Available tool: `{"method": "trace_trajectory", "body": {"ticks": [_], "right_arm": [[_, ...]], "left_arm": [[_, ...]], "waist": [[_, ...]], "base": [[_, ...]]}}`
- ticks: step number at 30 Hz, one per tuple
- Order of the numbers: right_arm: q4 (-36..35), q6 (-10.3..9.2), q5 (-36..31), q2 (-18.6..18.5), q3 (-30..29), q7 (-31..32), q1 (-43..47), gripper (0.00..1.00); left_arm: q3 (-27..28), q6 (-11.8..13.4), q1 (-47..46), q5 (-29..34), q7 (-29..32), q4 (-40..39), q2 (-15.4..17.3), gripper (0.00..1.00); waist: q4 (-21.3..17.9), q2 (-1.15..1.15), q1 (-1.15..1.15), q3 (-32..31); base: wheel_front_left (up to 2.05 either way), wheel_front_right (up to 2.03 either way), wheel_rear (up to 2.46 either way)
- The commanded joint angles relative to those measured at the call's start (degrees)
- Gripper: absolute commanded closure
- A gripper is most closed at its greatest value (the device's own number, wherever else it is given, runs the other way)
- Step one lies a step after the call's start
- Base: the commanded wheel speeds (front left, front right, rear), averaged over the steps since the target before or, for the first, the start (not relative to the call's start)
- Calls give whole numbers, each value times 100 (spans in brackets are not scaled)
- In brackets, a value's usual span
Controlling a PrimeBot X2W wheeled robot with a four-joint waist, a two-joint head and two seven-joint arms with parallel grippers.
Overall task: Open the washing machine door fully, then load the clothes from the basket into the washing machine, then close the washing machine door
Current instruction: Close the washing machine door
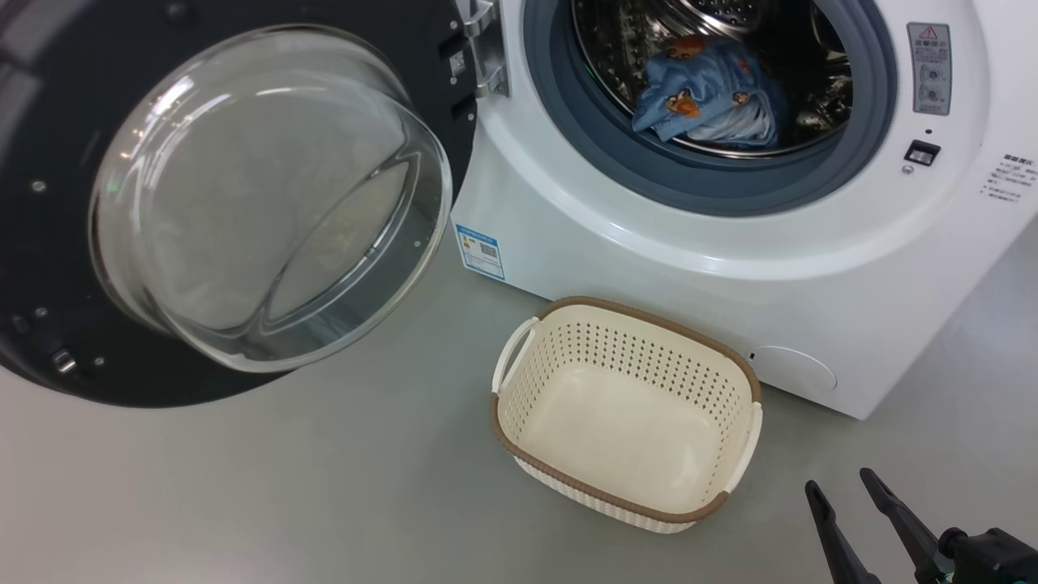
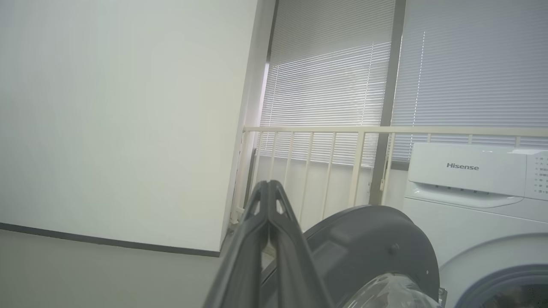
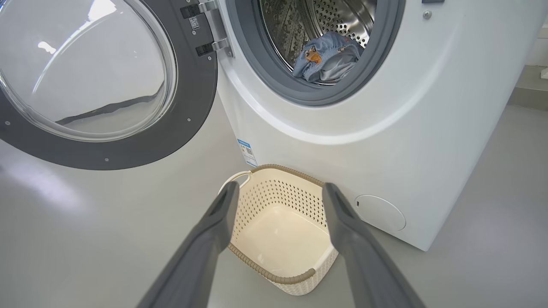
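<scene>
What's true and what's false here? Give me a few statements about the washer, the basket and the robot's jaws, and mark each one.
1. The cream perforated plastic basket with the brown rim holds clothes. False: it is empty.
2. The blue bear-printed garments lie inside the steel drum. True.
3. The round black-rimmed glass door is shut. False: it is swung wide open to the left.
4. The basket stands on the grey floor in front of the white washing machine. True.
5. The left arm's jaws are spread wide. False: they are pressed together; the right arm's jaws stand apart.
</scene>
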Motion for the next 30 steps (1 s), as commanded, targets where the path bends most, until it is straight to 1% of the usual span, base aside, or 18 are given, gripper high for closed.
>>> {"method": "trace_trajectory", "body": {"ticks": [1, 3, 4, 7, 8, 11, 12, 14, 16, 17, 19, 22, 23, 24, 28, 30], "right_arm": [[-157, 9, -46, -93, 93, -69, -32, 0], [-169, 9, -54, -105, 87, -69, -45, 0], [-177, 9, -60, -113, 78, -69, -50, 0], [-189, 9, -74, -135, 95, -69, -85, 0], [-189, 9, -77, -145, 100, -69, -102, 0], [-192, 9, -81, -174, 106, -69, -148, 0], [-195, 9, -84, -181, 110, -69, -159, 0], [-205, 9, -90, -195, 110, -69, -174, 0], [-212, 9, -91, -210, 98, -69, -172, 0], [-219, 9, -93, -220, 93, -69, -176, 0], [-225, 9, -95, -235, 87, -69, -176, 0], [-245, 9, -103, -261, 94, -69, -190, 0], [-253, 9, -105, -272, 93, -69, -196, 0], [-253, 9, -105, -272, 93, -69, -196, 0], [-278, 9, -104, -347, 103, -69, -239, 0], [-282, 9, -103, -362, 99, -69, -242, 0]], "left_arm": [[247, -10, -440, -182, -28, 77, 470, 100], [293, -10, -773, -509, -28, 426, 719, 100], [271, -10, -1089, -845, -28, 873, 976, 100], [89, -10, -1534, -1426, 50, 1675, 1373, 100], [25, -10, -1691, -1668, 171, 1952, 1482, 100], [-82, -10, -2177, -2478, 686, 2733, 1738, 100], [-134, -10, -2314, -2771, 995, 2969, 1783, 100], [-253, -10, -2513, -3124, 1561, 3424, 1953, 100], [-394, -10, -2723, -3512, 2282, 3774, 2030, 100], [-444, -10, -2800, -3582, 2459, 3917, 2102, 100], [-496, -10, -2974, -3886, 2963, 4183, 2114, 100], [-582, -10, -3166, -4176, 3675, 4573, 2201, 100], [-613, -10, -3217, -4207, 3822, 4684, 2249, 100], [-613, -10, -3217, -4207, 3822, 4684, 2249, 100], [-635, -10, -3414, -4343, 4193, 5162, 2357, 100], [-641, -10, -3431, -4386, 4277, 5197, 2349, 100]], "waist": [[-80, 0, 0, 79], [-131, 0, 0, 131], [-175, 0, 0, 181], [-252, 0, 0, 266], [-276, 0, 0, 296], [-333, 0, 0, 373], [-349, 0, 0, 391], [-372, 0, 0, 442], [-374, 0, 0, 490], [-375, 0, 0, 523], [-374, 0, 0, 552], [-389, 0, 0, 621], [-392, 0, 0, 641], [-392, 0, 0, 641], [-435, 0, 0, 735], [-441, 0, 0, 749]], "base": [[0, 0, 0], [0, 0, 0], [0, 0, 0], [0, 0, 0], [0, 0, 0], [0, 0, 0], [0, 0, 0], [0, 0, 0], [0, 0, 0], [0, 0, 0], [0, 0, 0], [0, 0, 0], [0, 0, 0], [0, 0, 0], [0, 0, 0], [0, 0, 0]]}}
